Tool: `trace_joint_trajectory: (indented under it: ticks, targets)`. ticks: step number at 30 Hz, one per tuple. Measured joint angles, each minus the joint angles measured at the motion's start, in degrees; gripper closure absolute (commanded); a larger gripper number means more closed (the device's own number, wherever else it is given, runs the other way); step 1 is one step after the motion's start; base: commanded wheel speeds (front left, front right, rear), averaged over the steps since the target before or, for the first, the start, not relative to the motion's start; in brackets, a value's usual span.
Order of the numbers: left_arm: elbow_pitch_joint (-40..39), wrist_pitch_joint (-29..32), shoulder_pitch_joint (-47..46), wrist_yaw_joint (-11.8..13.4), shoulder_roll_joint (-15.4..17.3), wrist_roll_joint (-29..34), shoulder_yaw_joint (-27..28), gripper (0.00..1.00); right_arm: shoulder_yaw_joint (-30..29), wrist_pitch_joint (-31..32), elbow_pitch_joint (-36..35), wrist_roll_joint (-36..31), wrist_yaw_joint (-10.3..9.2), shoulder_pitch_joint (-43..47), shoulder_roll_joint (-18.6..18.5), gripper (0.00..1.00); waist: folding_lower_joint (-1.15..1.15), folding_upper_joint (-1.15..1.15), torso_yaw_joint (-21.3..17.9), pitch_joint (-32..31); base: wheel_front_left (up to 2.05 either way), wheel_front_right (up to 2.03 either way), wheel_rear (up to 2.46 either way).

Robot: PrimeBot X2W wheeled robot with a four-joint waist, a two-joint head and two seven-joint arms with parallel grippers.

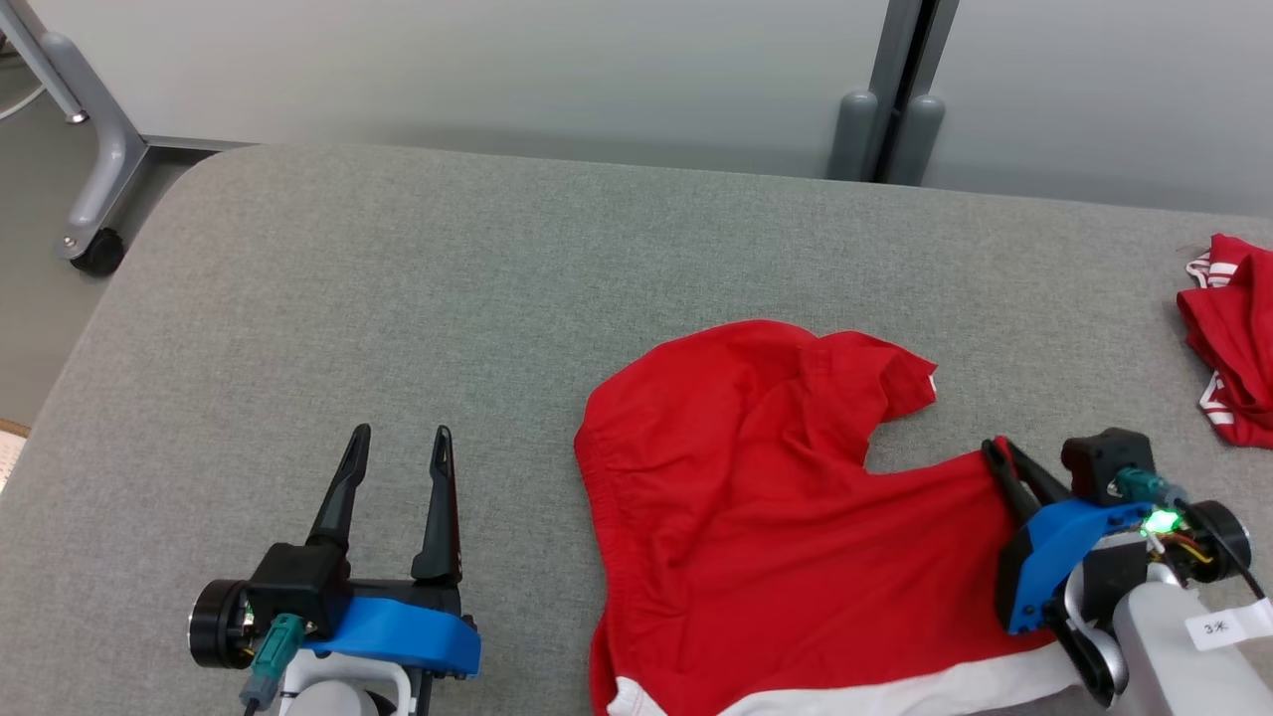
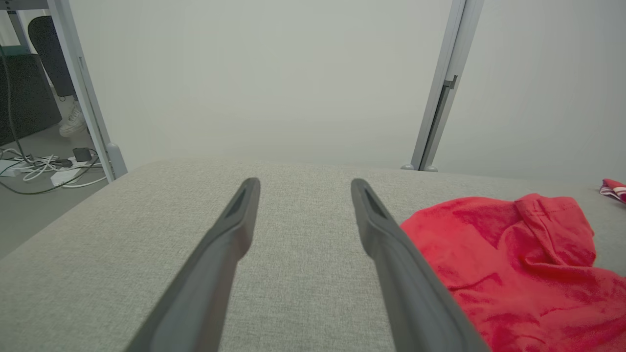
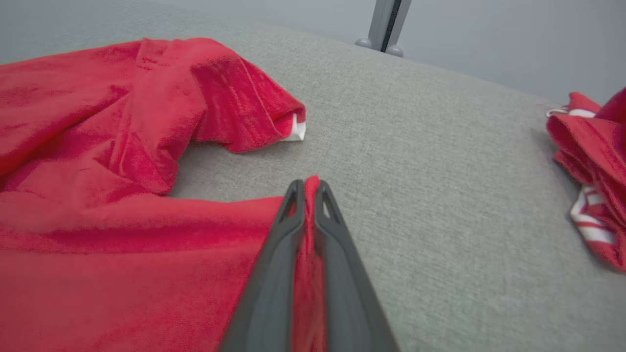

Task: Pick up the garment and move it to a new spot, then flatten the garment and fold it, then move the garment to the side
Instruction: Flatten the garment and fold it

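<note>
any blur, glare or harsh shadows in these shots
Head view: soft even light, sharp, one green lamp glaring. Left wrist view: hazy, fingers stretched by the wide lens. Right wrist view: garment grainy, faint shadow under its fold.

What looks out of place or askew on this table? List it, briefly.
The red garment lies rumpled, its far part flopped over itself rather than flat, and the right end effector is shut on its right edge. A second red garment sits bunched at the right edge of the table. Nothing looks damaged or spilled.

The garment (image 1: pixel 756 517) lies on the table (image 1: pixel 398 298), front-centre (second cloth (image 1: pixel 1233 338) at its right).
</note>
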Motion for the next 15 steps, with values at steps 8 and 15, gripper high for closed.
trace_joint_trajectory:
  ticks: [8,15]
  targets:
    - [0.14,0.00,-0.17,0.04,0.00,-0.08,-0.42,0.00,-2.93,-2.33,6.52,-2.34,0.00,-4.00,2.00,0.18,0.00,0.00,0.34,-0.25,0.00,0.00,0.00]
    - [0.33,0.01,0.59,0.11,0.01,0.37,-0.01,0.00,-4.27,-8.89,7.42,-1.57,-0.01,-3.91,4.00,0.00,-0.01,0.00,-1.27,-1.66,0.00,0.00,0.00]
